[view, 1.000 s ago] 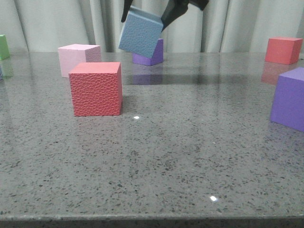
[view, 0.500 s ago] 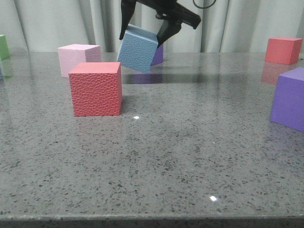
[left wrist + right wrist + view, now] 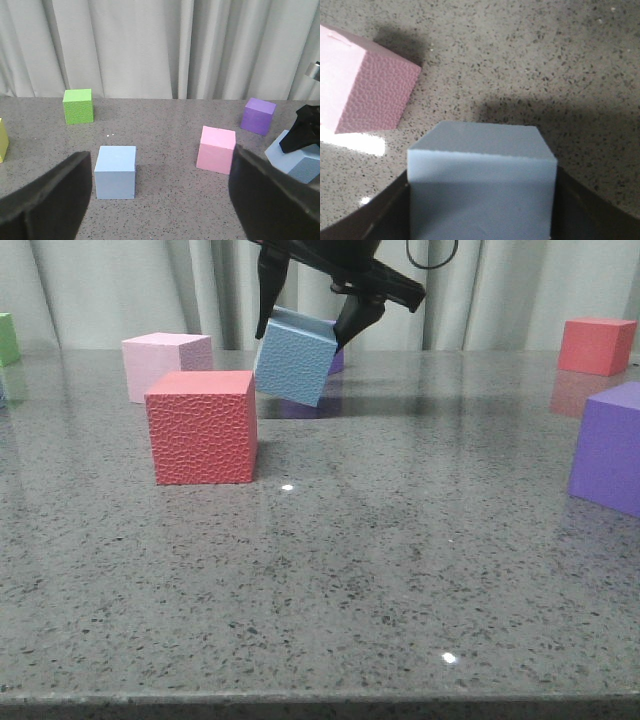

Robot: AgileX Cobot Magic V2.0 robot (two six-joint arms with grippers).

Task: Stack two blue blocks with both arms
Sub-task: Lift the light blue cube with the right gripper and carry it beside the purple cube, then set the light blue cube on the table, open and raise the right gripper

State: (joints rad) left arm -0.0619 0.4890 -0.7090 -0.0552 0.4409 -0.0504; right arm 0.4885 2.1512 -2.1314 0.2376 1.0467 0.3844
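Observation:
My right gripper (image 3: 305,335) is shut on a pale blue block (image 3: 295,357), which hangs tilted low over the table at the back middle, in front of a purple cube (image 3: 336,358). In the right wrist view this block (image 3: 480,185) fills the space between the dark fingers (image 3: 385,215). The second blue block (image 3: 115,171) stands flat on the table in the left wrist view, ahead of my open left gripper (image 3: 160,200) and nearer one finger. That view also has the held block (image 3: 300,162) at its edge. The left gripper does not show in the front view.
A red cube (image 3: 202,427) stands near the front left, with a pink cube (image 3: 165,362) behind it. A large purple cube (image 3: 610,445) and a red cube (image 3: 596,345) are at the right. A green cube (image 3: 8,338) sits far left. Curtains close the back.
The right gripper has come down with the blue block, from a little higher up to low over the table. The block is less tilted now.

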